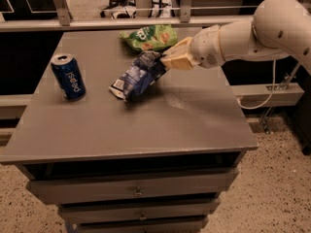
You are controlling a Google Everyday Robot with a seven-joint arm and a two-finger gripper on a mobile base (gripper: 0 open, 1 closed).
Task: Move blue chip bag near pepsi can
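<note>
The blue chip bag (138, 75) is dark blue with white patches. It hangs tilted, its far end lifted and its near end low over the grey table (146, 125). My gripper (167, 60) is shut on the bag's upper right end, reaching in from the right on a white arm. The pepsi can (68, 76) stands upright near the table's left edge, to the left of the bag and apart from it.
A green chip bag (150, 36) lies at the back of the table, just behind my gripper. Drawers (138, 191) sit below the tabletop. A metal rail (121, 21) runs behind the table. A white cable hangs at the right.
</note>
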